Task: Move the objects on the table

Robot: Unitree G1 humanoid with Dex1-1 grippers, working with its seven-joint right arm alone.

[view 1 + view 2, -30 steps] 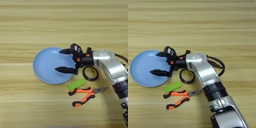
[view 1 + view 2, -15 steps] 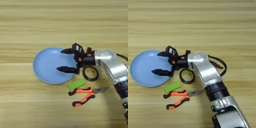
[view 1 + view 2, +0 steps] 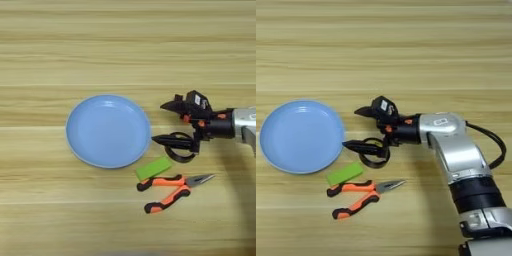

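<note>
My right gripper (image 3: 158, 123) hovers open just right of the light-blue plate's rim, with nothing between its two black fingers. The lower finger (image 3: 358, 146) lies across the top of the black tape ring (image 3: 180, 159), which rests flat on the table (image 3: 125, 45). The needle-nose pliers (image 3: 165, 182), with orange-and-black handles, lie in front of the ring, grey jaws pointing right. My silver forearm (image 3: 448, 135) comes in from the right.
The round light-blue plate (image 3: 107, 131) sits left of the gripper with nothing on it. A small green block (image 3: 154, 168) lies between the plate's front rim and the pliers. A black cable (image 3: 491, 142) loops beside the forearm.
The gripper has drawn back to the right, from over the plate to just past its right rim. Tape ring, pliers, block and plate have stayed put.
</note>
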